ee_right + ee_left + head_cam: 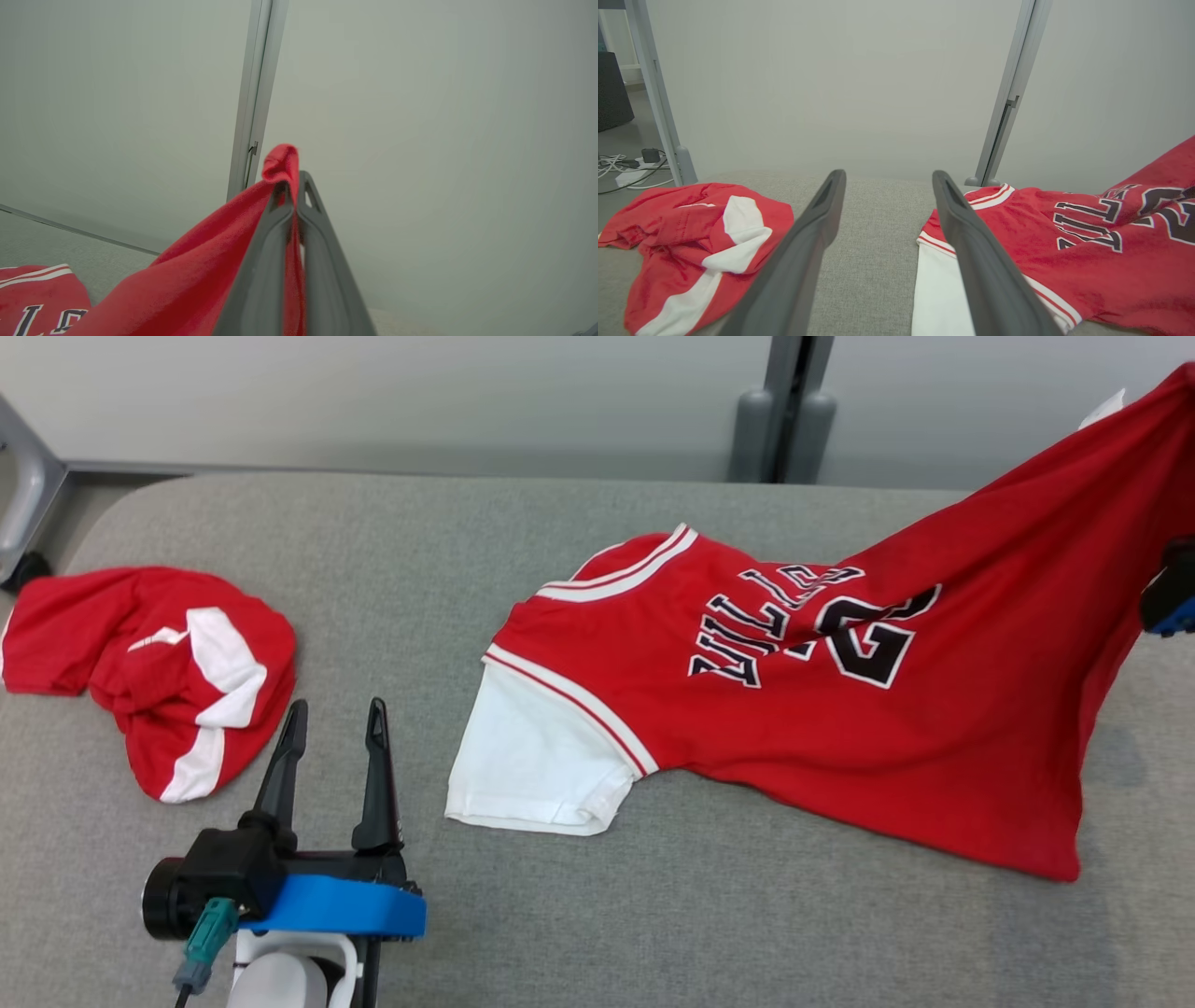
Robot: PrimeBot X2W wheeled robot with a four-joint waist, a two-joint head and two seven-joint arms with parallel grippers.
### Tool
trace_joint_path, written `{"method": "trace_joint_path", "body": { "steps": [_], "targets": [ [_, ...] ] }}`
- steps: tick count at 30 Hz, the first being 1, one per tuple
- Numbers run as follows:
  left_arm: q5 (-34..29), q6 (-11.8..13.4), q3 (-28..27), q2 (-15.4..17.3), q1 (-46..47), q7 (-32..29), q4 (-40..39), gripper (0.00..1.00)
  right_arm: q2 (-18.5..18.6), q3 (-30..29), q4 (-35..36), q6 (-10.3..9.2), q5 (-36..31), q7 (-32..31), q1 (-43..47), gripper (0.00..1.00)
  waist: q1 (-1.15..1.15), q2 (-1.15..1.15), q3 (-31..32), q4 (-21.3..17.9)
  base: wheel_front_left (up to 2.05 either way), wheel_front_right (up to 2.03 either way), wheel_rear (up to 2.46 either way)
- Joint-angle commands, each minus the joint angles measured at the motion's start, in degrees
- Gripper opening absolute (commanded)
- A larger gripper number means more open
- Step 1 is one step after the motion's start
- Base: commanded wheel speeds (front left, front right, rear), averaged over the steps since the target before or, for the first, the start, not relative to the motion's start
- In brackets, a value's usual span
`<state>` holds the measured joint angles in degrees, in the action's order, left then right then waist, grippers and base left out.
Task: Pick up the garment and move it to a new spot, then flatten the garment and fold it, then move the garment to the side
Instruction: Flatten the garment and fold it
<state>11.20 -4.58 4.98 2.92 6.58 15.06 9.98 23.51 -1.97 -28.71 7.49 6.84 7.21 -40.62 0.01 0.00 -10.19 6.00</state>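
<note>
Jersey (840, 709) half lifted, half lying on the grey surface (373, 569).
Leftmost lay a crumpled shirt (177, 663); my left gripper (336, 714) hovered spread and empty near the white sleeve (532, 756), likely ready to help flatten; my right gripper (294, 186) pinched a red edge (280, 158) high, so the lettered front draped slack and wrinkled.

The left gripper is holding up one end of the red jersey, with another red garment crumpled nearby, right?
No, the right gripper holds up that end of the red jersey, shut on it in the right wrist view; the left gripper is open.
</note>
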Motion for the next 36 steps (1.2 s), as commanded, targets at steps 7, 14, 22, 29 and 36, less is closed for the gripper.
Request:
{"method": "trace_joint_path", "body": {
  "steps": [7,14,22,29,36],
  "targets": [
    [0.9,0.1,1.9,-0.1,3.5,0.2,-0.6,1.0,2.8,1.1,-7.8,0.01,-1.9,0.4,-8.7,0.0,-0.01,0.0,-5.2,3.5,0.0,0.0,0.0],
    [1.7,0.4,3.2,-0.1,6.1,0.2,-0.9,1.0,4.0,-0.6,-18.5,0.01,-3.9,0.0,-15.2,0.56,-0.01,0.0,-8.3,5.3,0.0,0.0,0.0],
    [1.8,1.1,3.5,-0.1,6.7,0.2,-0.6,1.0,2.9,-1.7,-26.2,0.01,-5.2,4.9,-18.1,1.0,-0.01,0.0,-8.8,4.6,0.0,0.0,0.0],
    [0.1,0.9,1.3,-0.1,4.1,0.2,-0.3,1.0,-0.9,-1.3,-23.5,0.01,-4.3,7.8,-14.7,1.0,-0.01,0.0,-5.5,0.9,0.0,0.0,0.0],
    [-1.6,0.3,-1.7,0.0,1.2,0.2,0.1,1.0,-6.7,1.6,-11.5,0.01,-0.8,8.0,-5.0,1.0,-0.01,0.0,-1.5,-3.3,0.0,0.0,0.0]
  ]
}}
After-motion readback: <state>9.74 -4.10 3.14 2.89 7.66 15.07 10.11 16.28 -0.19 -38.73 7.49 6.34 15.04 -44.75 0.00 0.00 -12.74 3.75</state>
